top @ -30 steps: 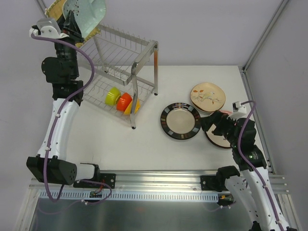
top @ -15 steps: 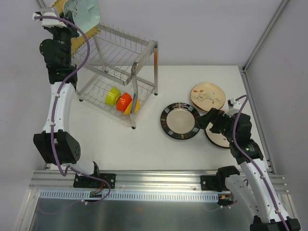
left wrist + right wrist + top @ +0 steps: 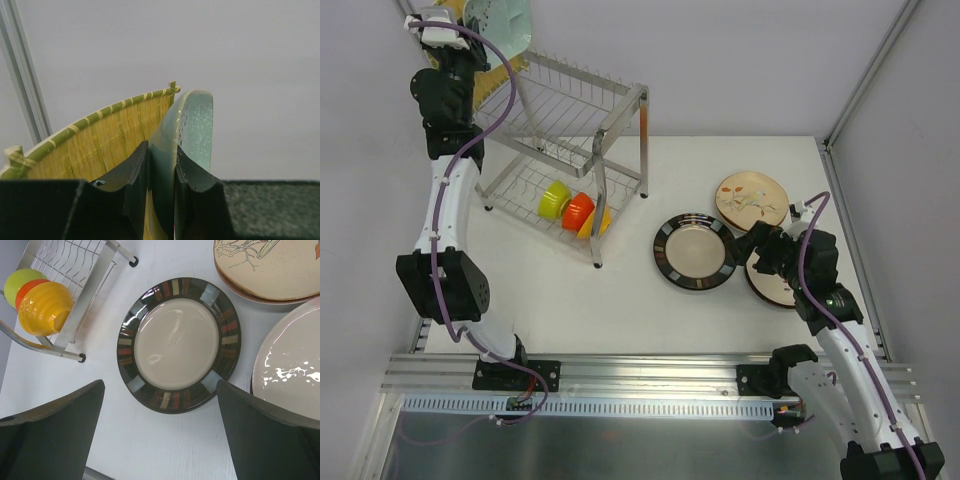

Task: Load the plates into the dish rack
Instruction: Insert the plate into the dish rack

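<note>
My left gripper [image 3: 470, 48] [image 3: 161, 165] is shut on the rim of a pale teal plate [image 3: 502, 20] [image 3: 196, 130]. It holds the plate on edge high above the left end of the dish rack [image 3: 570, 130]. Right beside it stands a yellow woven plate [image 3: 444, 13] [image 3: 100, 145], also on edge. My right gripper [image 3: 758, 250] [image 3: 160, 385] hangs open over the table at the near-right rim of a round dark-rimmed plate [image 3: 695, 251] [image 3: 178, 344]. A cream floral plate [image 3: 752, 200] [image 3: 270, 265] and a white plate [image 3: 772, 288] [image 3: 292, 367] lie to the right.
Green [image 3: 555, 198], orange [image 3: 578, 210] and yellow [image 3: 597, 222] [image 3: 45, 307] bowls sit in the rack's lower tier. The rack's legs [image 3: 80, 358] stand left of the dark-rimmed plate. A metal frame post [image 3: 870, 70] runs along the table's right side.
The left arm has swung the teal plate down and to the left, closer to the yellow plate. The right gripper has edged back and left toward the dark-rimmed plate, still open.
</note>
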Motion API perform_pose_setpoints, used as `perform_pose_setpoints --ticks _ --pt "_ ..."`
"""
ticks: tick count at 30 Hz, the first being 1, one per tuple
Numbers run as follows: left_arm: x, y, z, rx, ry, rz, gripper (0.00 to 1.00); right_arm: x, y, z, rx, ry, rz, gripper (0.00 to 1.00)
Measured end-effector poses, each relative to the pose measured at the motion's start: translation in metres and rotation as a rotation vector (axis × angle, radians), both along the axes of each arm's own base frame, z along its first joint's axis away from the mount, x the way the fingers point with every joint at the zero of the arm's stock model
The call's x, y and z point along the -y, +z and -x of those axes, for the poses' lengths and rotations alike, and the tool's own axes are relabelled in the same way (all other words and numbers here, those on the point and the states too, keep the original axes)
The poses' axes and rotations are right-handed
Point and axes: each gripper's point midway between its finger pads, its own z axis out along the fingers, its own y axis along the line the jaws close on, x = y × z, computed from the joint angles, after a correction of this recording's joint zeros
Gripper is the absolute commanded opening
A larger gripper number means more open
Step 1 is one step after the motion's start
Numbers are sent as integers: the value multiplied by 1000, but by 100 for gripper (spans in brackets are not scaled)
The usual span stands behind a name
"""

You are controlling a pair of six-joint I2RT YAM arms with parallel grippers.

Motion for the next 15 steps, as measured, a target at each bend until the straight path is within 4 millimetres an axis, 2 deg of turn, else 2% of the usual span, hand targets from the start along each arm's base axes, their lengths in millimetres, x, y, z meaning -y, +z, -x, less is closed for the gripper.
perform_pose_setpoints --ticks 8,15 --pt "-2 -21 -18 -46 19 -53 0 0 0 -1 1 0 0 100" --pt "-2 -22 -19 -49 15 -66 0 0 -1 -2 -2 0 1 99"
